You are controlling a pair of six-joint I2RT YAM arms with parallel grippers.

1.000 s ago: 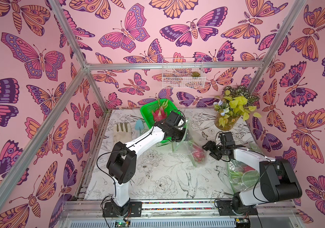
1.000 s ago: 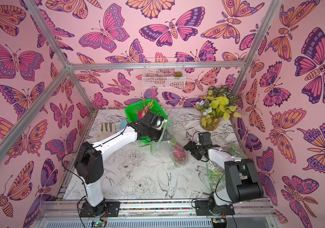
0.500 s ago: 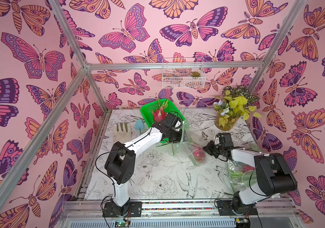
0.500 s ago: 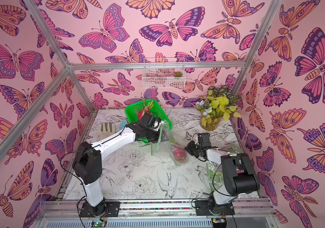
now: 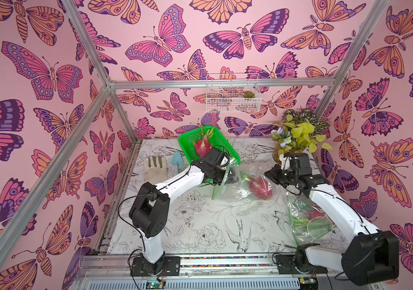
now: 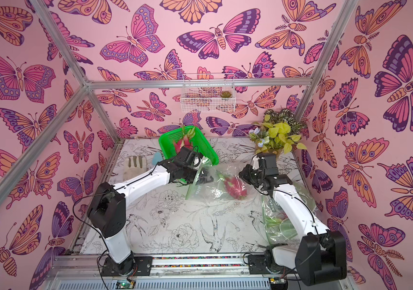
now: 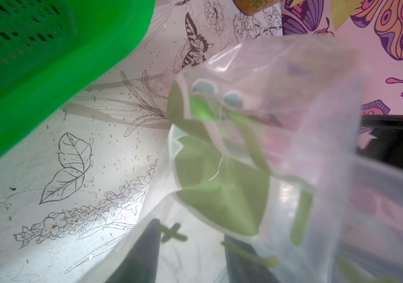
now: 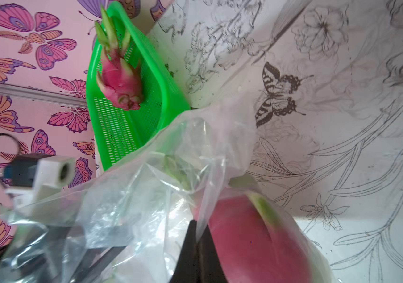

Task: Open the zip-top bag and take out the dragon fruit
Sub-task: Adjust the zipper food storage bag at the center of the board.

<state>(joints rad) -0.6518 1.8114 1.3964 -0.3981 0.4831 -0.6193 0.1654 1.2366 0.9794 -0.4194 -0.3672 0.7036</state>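
Observation:
The clear zip-top bag point(image 5: 235, 187) lies mid-table with a pink dragon fruit point(image 5: 259, 187) inside it. My left gripper point(image 5: 228, 178) is at the bag's green-edged mouth. In the left wrist view its dark fingers point(image 7: 141, 252) stand apart and show only through the bag's film point(image 7: 281, 98). My right gripper point(image 5: 270, 174) is at the bag's far right side. In the right wrist view it point(image 8: 196, 223) is shut on a fold of the film, right beside the dragon fruit point(image 8: 251, 240). Another dragon fruit point(image 5: 201, 147) lies in the green basket point(image 5: 221, 140).
A second bag point(image 5: 308, 221) with fruit lies under my right arm. A glove point(image 5: 154, 165) and a blue trowel point(image 5: 176, 159) lie at the back left. A potted plant point(image 5: 298, 133) stands back right, and a wire basket point(image 5: 233, 93) hangs on the back wall.
My right gripper has gone from open to shut on the bag's film and has shifted slightly toward the back. The left arm has barely moved.

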